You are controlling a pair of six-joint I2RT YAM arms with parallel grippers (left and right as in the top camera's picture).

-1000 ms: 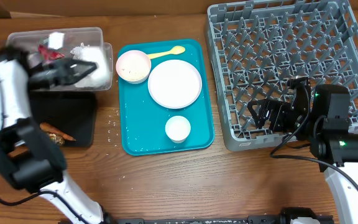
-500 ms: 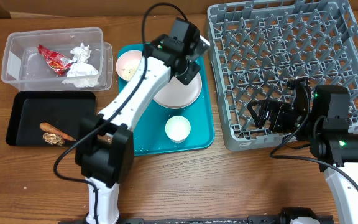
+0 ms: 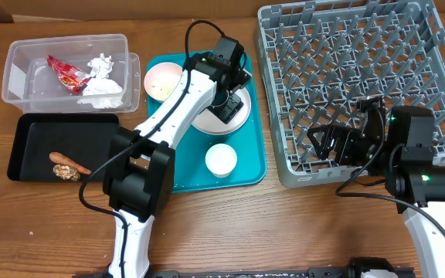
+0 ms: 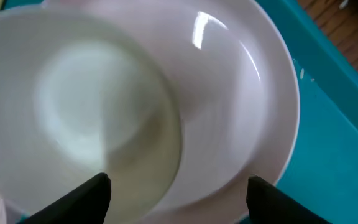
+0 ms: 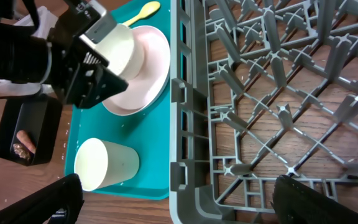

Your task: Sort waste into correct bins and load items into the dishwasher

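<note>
The waste looks only partly sorted. The red wrapper (image 3: pixel 64 71) and the white tissue (image 3: pixel 100 77) lie in the clear tub (image 3: pixel 18 77), and the brown fried piece (image 3: pixel 64 161) lies in the black tray (image 3: pixel 52 135). So I judge that the step in hand is still emptying the bowls of waste.

The left pincer (image 3: pixel 226 108) hangs over the white plate (image 5: pixel 151 65) on the teal tray (image 3: pixel 246 174). Its 2 fingers stand apart and clamp nothing. In the left wrist view, 1 white bowl (image 5: pixel 120 50) is directly under it and over the plate. The bowl already rests on the plate.

The other bowl (image 3: pixel 163 81), the small cup (image 3: pixel 221 160) and the yellow spoon (image 5: pixel 143 9) are also on the teal tray. The grey dish rack (image 3: pixel 346 46) holds nothing yet.

The right pincer (image 3: pixel 323 143) waits at the near left corner of the rack, also with its fingers apart and nothing between them.

The next move, I think, is to leave this bowl on the plate and go to the other bowl. The fingers then close on the rim of that other bowl, and it is lifted. It should be emptied before it goes between the pegs of the rack, tilted, and not onto the wooden surface.
</note>
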